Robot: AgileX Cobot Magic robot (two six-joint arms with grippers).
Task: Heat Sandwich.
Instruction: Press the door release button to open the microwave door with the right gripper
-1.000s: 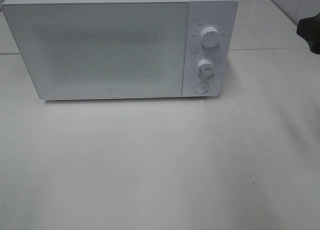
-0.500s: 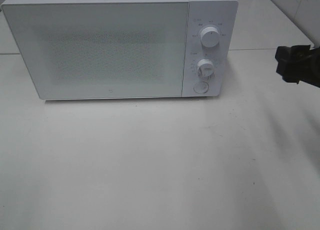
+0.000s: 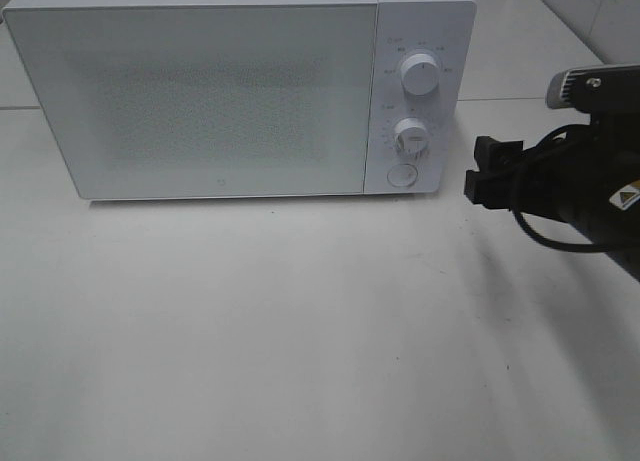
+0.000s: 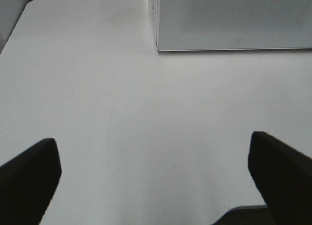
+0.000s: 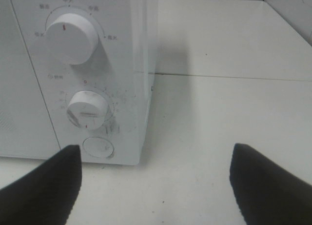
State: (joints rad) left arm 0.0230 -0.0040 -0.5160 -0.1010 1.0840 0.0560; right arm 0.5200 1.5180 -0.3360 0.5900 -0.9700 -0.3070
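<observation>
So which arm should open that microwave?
Probably the right: the right gripper is open close to the round button on the microwave; the left gripper is over the table, off the opposite corner.

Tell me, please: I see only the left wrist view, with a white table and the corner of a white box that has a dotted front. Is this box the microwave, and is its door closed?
Observer: Yes. The exterior high view shows the whole white box-shaped microwave oven, with its door closed.
Operator: Where are its controls?
Observer: On its right panel there are a round white upper knob, a round white lower knob and, below them, a round white button.
Operator: And the other arm?
Observer: The black right gripper is open and empty. It is just to the right of the oven, level with that panel and not touching it.
</observation>
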